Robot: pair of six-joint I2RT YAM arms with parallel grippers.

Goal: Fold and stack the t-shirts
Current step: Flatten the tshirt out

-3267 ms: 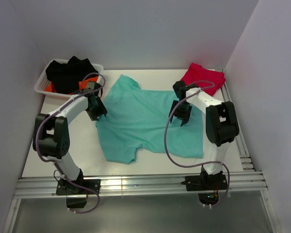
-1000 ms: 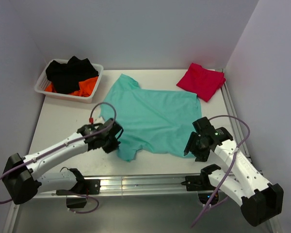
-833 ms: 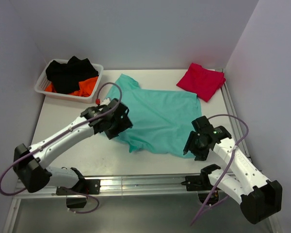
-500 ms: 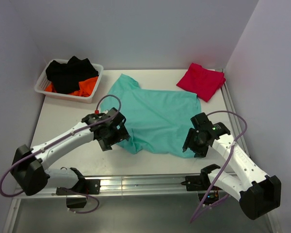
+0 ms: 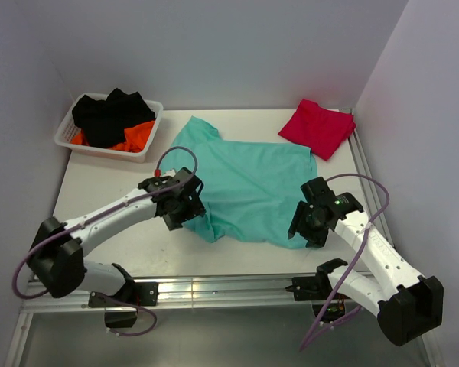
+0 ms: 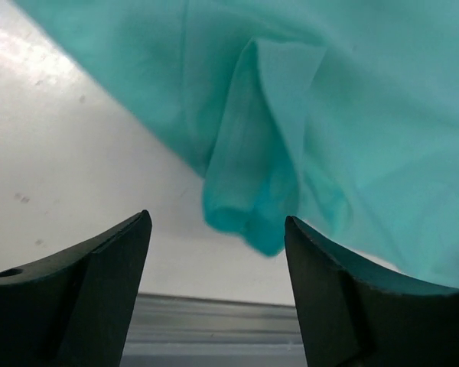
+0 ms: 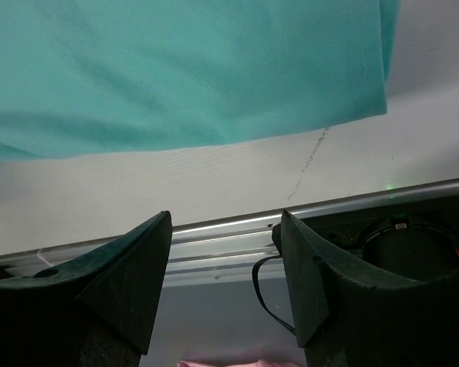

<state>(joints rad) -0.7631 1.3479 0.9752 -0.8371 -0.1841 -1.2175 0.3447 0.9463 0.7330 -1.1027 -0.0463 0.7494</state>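
A teal-green t-shirt [image 5: 249, 180] lies spread in the middle of the white table [image 5: 99, 191], its near left part bunched into a fold [image 6: 252, 199]. A crimson-red t-shirt [image 5: 318, 127] lies folded at the far right corner. My left gripper [image 5: 187, 214] hovers at the teal shirt's near left edge; in the left wrist view this gripper [image 6: 216, 220] is open, the bunched fold just beyond its tips and not held. My right gripper [image 5: 306, 229] hangs over the shirt's near right corner; in the right wrist view it [image 7: 226, 215] is open and empty, below the hem [image 7: 214, 76].
A white basket [image 5: 67, 136] at the far left holds black and orange clothes. An aluminium rail [image 5: 229, 287] runs along the near table edge, with both arm bases on it. Walls close in at the back and both sides.
My left gripper carried the teal shirt's near left corner up over the shirt, opened and let it drop in a bunch. The right arm has moved out to the shirt's near right corner.
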